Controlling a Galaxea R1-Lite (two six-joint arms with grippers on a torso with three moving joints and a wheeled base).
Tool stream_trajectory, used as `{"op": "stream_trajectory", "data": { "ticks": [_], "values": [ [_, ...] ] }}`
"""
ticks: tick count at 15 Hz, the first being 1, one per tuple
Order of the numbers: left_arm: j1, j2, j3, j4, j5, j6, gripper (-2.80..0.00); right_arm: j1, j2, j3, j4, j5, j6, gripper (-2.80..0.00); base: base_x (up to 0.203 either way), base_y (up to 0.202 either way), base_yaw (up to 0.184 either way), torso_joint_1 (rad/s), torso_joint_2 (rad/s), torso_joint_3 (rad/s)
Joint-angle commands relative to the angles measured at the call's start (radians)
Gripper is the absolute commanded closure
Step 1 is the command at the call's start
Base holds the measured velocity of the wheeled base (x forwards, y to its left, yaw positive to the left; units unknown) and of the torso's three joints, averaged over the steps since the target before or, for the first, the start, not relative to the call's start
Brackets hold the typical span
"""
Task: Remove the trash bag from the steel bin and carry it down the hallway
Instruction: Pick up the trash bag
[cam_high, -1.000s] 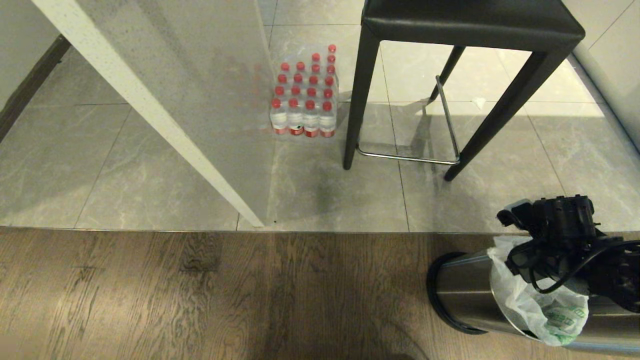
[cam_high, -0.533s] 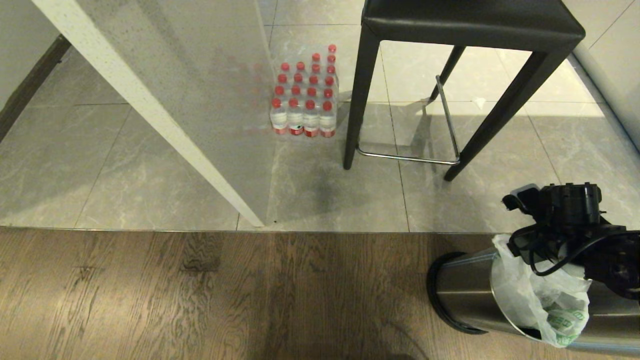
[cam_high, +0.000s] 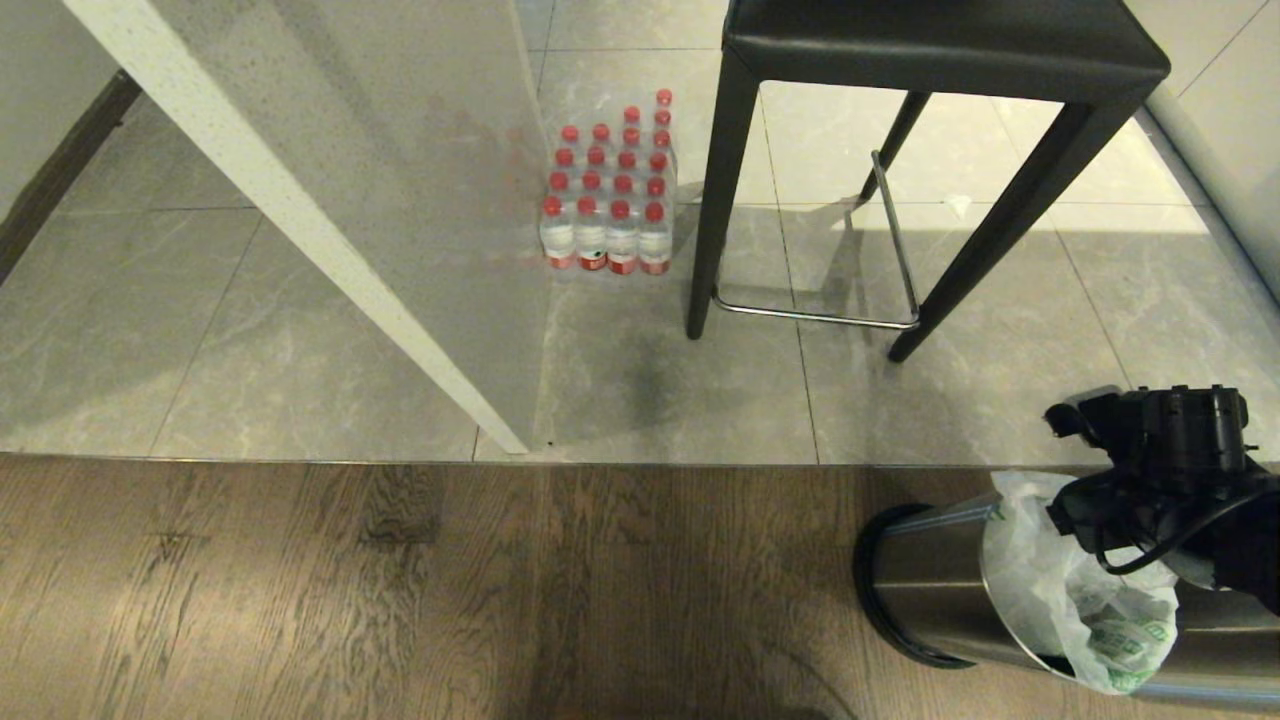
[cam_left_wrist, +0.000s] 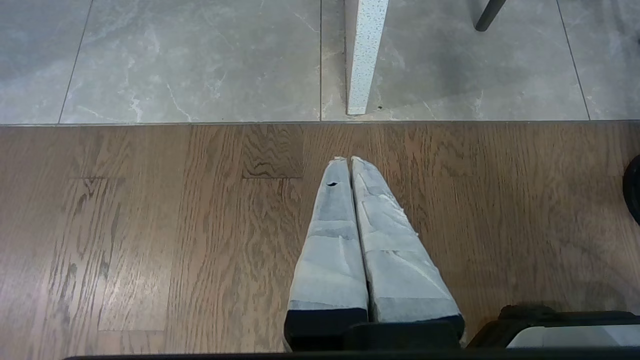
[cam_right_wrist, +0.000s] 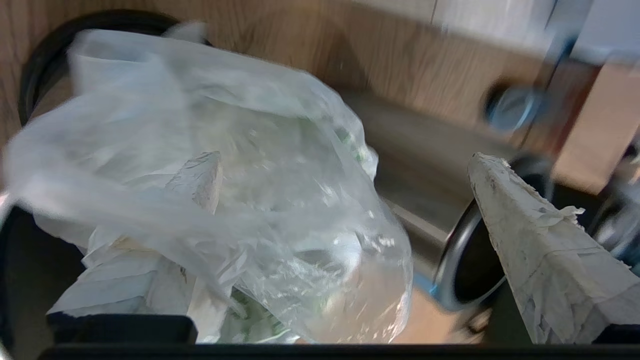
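Brushed-steel bin (cam_high: 930, 590) with a black rim, lined by a thin, crinkled translucent plastic trash bag (cam_high: 1060, 600); matt wood-plank floor (cam_high: 400, 590) meets glossy marble-look tiles (cam_high: 250, 330); a black leather-look stool (cam_high: 940, 50) with a chrome footrest.

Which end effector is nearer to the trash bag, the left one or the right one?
Right. The right end effector is open around the trash bag; the left end effector hangs shut over wood floor, apart.

The right gripper (cam_right_wrist: 345, 190) and left gripper (cam_left_wrist: 350, 162) share tapering fingers wrapped in worn, peeling white tape — black at the base — with looping black cables.
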Motion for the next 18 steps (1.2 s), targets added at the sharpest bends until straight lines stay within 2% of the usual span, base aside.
{"op": "stream_trajectory", "data": {
  "ticks": [1, 3, 6, 8, 9, 15, 18],
  "values": [
    [0.0, 0.0, 0.0, 0.0, 0.0, -0.001, 0.0, -0.028, -0.004, 0.011, 0.024, 0.0, 0.018, -2.8, 0.0, 0.0, 0.0, 0.0, 0.0, 0.0],
    [0.0, 0.0, 0.0, 0.0, 0.0, -0.001, 0.0, -0.065, -0.008, 0.028, 0.037, 0.001, 0.028, -2.8, 0.0, 0.0, 0.0, 0.0, 0.0, 0.0],
    [0.0, 0.0, 0.0, 0.0, 0.0, -0.001, 0.0, -0.137, 0.004, 0.043, 0.042, 0.004, 0.095, -2.8, 0.0, 0.0, 0.0, 0.0, 0.0, 0.0],
    [0.0, 0.0, 0.0, 0.0, 0.0, -0.001, 0.0, -0.172, 0.01, 0.035, 0.042, 0.027, 0.099, -2.8, 0.0, 0.0, 0.0, 0.0, 0.0, 0.0],
    [0.0, 0.0, 0.0, 0.0, 0.0, -0.001, 0.0, -0.172, 0.014, 0.044, 0.043, 0.035, 0.098, 0.0, 0.0, 0.0, 0.0, 0.0, 0.0, 0.0],
    [0.0, 0.0, 0.0, 0.0, 0.0, -0.001, 0.0, -0.172, 0.004, 0.026, 0.046, 0.062, 0.099, 0.0, 0.0, 0.0, 0.0, 0.0, 0.0, 0.0],
    [0.0, 0.0, 0.0, 0.0, 0.0, -0.001, 0.0, -0.161, -0.07, 0.04, 0.082, 0.064, 0.103, 0.0, 0.0, 0.0, 0.0, 0.0, 0.0, 0.0]
  ]
}}
